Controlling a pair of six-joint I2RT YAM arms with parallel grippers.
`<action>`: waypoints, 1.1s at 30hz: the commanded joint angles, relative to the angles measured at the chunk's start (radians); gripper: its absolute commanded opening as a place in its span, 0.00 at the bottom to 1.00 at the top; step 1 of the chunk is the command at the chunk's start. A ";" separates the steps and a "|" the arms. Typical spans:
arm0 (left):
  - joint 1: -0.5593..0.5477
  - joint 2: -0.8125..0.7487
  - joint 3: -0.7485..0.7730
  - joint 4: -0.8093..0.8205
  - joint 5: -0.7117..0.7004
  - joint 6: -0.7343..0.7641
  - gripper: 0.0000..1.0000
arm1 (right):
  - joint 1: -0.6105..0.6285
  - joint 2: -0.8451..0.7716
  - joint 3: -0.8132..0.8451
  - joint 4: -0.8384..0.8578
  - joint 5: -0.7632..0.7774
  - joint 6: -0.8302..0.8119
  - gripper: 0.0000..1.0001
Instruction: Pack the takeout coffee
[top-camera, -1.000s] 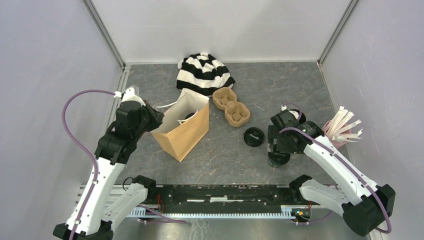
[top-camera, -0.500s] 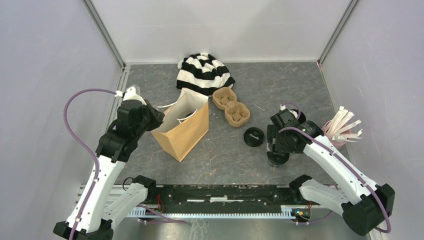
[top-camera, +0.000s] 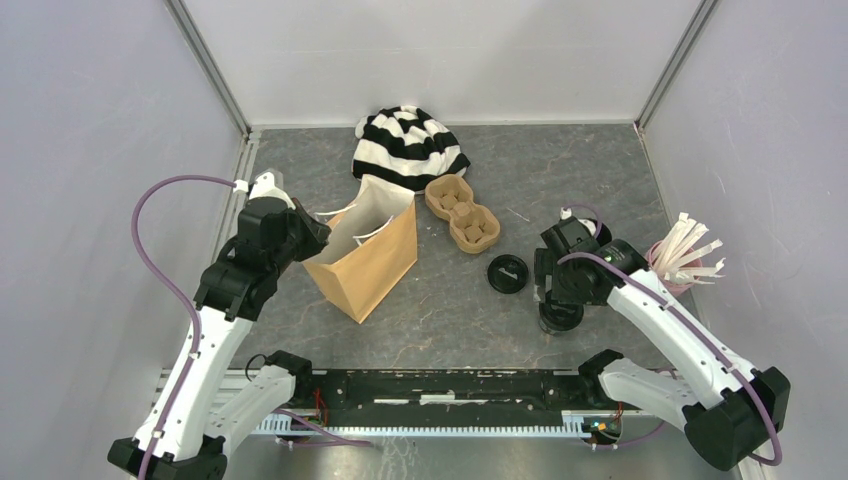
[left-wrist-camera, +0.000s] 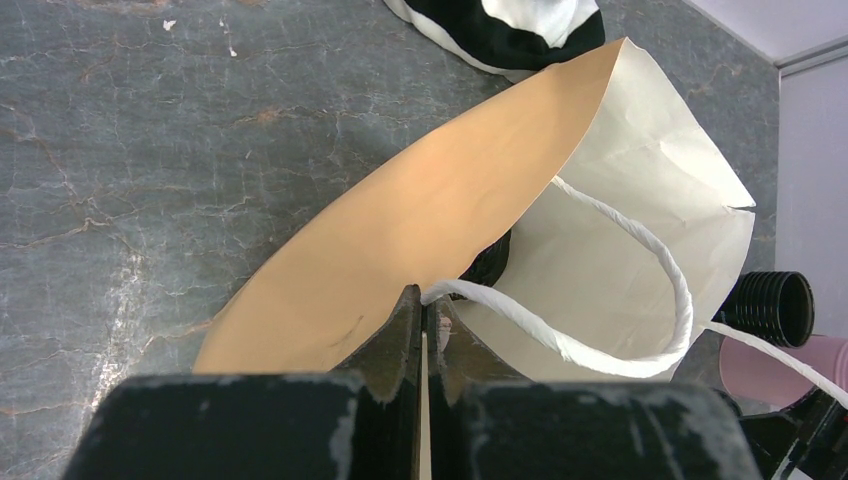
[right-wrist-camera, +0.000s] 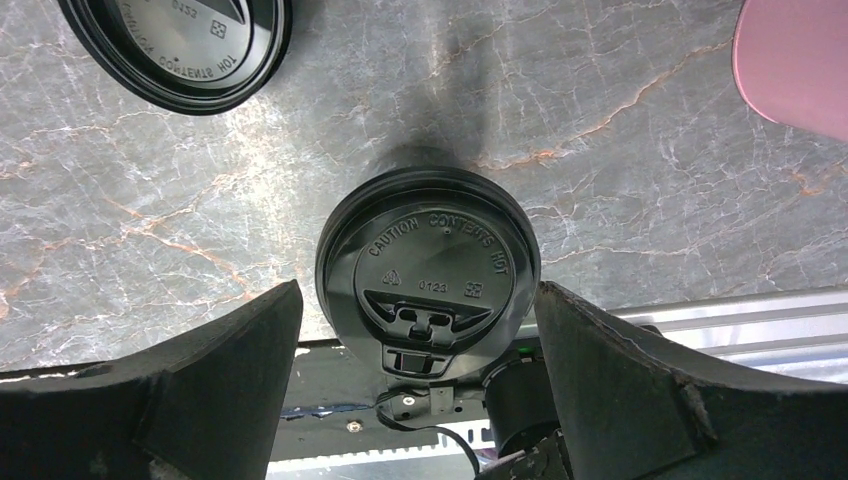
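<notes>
A black takeout coffee cup (right-wrist-camera: 430, 270) with a flat black lid stands upright on the table, at the near right in the top view (top-camera: 560, 318). My right gripper (right-wrist-camera: 418, 290) hangs over it, open. Its fingers (right-wrist-camera: 230, 370) straddle the cup with a gap on each side. A brown paper bag (top-camera: 372, 262) stands open at centre left, its white lining (left-wrist-camera: 620, 250) showing. My left gripper (left-wrist-camera: 425, 300) is shut on the bag's near rim beside the white cord handle (left-wrist-camera: 600, 350). Something dark (left-wrist-camera: 490, 262) sits deep inside the bag, mostly hidden.
A second flat black lid (top-camera: 507, 273) lies left of the right gripper. A brown cardboard two-cup carrier (top-camera: 462, 213) and a striped black-and-white hat (top-camera: 405, 147) sit behind the bag. A pink cup with white sticks (top-camera: 680, 262) stands at the far right.
The left arm has shifted slightly, keeping its pinch on the bag rim. The right gripper stays open astride the cup, barely moved.
</notes>
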 joint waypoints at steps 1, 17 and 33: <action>0.000 0.005 0.021 -0.009 -0.002 -0.009 0.02 | -0.007 -0.002 -0.026 -0.012 0.035 0.012 0.93; 0.000 0.005 0.026 -0.014 -0.010 -0.009 0.02 | -0.020 -0.008 -0.078 0.010 0.008 0.013 0.87; 0.000 -0.002 0.116 -0.069 0.013 0.071 0.49 | -0.019 -0.002 0.018 0.034 -0.024 -0.187 0.76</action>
